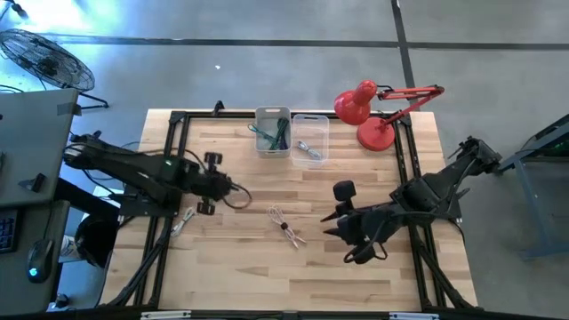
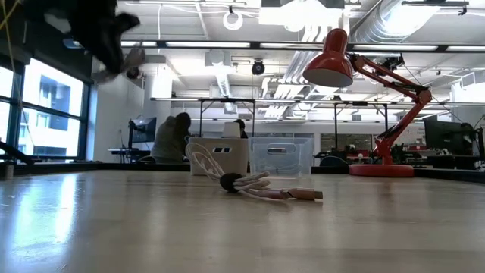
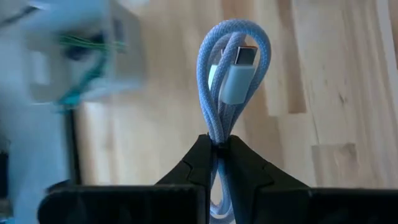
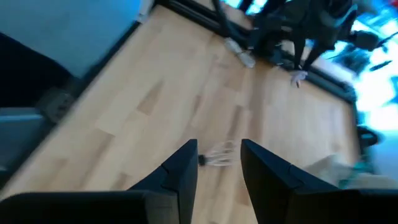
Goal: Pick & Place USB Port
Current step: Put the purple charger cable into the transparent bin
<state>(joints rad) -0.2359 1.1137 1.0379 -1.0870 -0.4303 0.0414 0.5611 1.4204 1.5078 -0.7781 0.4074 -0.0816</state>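
So the left end effector (image 3: 217, 146) is clenched on a looped pale blue cable (image 3: 231, 68), fingers pinched tight around the loop with the USB plug (image 3: 237, 76) sticking up above them. From above, that arm sits over the left part of the tabletop (image 1: 240, 267), holding the cable off the wood. A second cable (image 1: 286, 226), whitish and bundled with a dark tie, lies flat near the middle of the tabletop, well apart from both arms. The right end effector (image 4: 219, 163) hangs over the right-centre area with its fingers spread and nothing between them; the bundled cable shows on the wood beyond them. At the back edge there are two bins side by side: a grey bin (image 1: 273, 132) with greenish cables in it and a clear bin (image 1: 309, 138) with one pale cable. A red lamp (image 1: 373, 111) stands at the back right corner.
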